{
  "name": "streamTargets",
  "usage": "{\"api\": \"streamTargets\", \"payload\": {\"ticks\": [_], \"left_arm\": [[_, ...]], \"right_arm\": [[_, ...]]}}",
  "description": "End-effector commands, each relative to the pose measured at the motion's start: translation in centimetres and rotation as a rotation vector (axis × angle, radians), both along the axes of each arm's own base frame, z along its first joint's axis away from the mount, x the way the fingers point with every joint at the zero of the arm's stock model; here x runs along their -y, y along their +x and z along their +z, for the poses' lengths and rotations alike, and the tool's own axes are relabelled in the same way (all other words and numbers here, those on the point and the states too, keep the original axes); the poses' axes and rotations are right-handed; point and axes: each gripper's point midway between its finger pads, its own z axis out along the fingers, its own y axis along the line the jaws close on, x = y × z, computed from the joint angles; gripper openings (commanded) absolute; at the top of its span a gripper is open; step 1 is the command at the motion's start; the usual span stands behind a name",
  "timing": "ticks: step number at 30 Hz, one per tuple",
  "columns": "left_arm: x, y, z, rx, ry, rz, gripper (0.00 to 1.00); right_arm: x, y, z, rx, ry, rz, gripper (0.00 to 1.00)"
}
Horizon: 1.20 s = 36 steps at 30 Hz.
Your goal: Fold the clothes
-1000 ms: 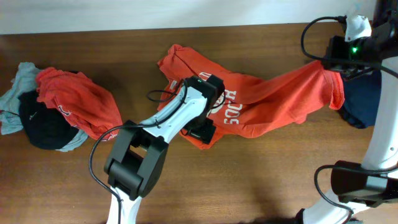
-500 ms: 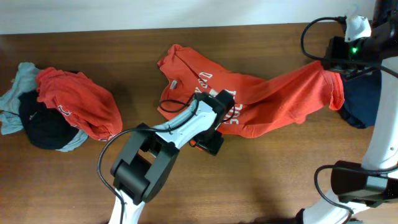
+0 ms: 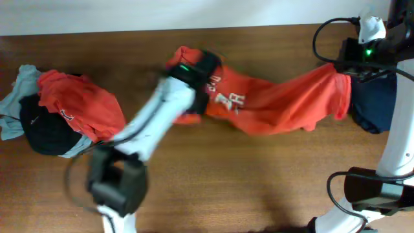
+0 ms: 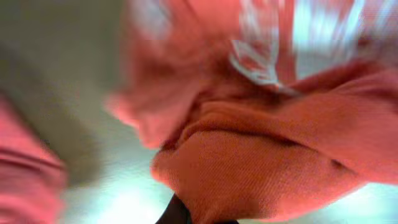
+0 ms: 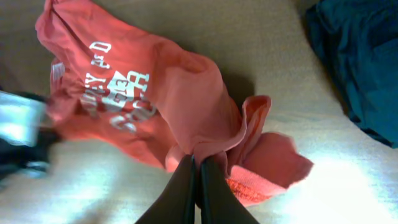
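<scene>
Looks like the spreading step: left pincer (image 4: 191, 214) and right pincer (image 5: 198, 173) both pinching the orange T-shirt (image 3: 278, 97); next, tug it flat.

A dark brown wooden bench (image 3: 259, 175) fills the overhead view, with a strip of pale wall (image 3: 129, 13) along its far edge. Bright light washes the surface pale in both wrist views.

The left arm (image 3: 158, 111) and right arm (image 3: 394, 152) have white links, black joints, looping black cables (image 3: 315, 42), a green light (image 3: 369, 53) and dark fingers (image 5: 184, 186).
</scene>
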Motion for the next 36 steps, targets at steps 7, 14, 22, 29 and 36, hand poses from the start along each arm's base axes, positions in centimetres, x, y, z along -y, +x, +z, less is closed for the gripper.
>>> {"api": "streamTargets", "payload": {"ticks": [7, 14, 22, 29, 36], "left_arm": [[-7.9, 4.8, 28.0, 0.671, -0.285, 0.222, 0.01], [-7.9, 4.6, 28.7, 0.687, -0.287, 0.210, 0.01], [-8.6, 4.4, 28.1, 0.673, -0.238, 0.219, 0.01], [-8.4, 4.8, 23.6, 0.543, -0.178, 0.218, 0.01], [-6.1, 5.9, 16.5, 0.387, -0.116, 0.175, 0.01]], "right_arm": [[-0.6, -0.5, 0.6, 0.012, 0.037, 0.021, 0.04], [-0.6, -0.4, 0.5, 0.010, 0.037, 0.020, 0.04], [-0.3, 1.8, -2.9, -0.051, 0.052, 0.023, 0.04], [-1.7, 6.6, -10.6, -0.169, 0.074, 0.075, 0.04], [-5.4, 9.8, -21.9, -0.337, 0.109, 0.157, 0.20]]}}
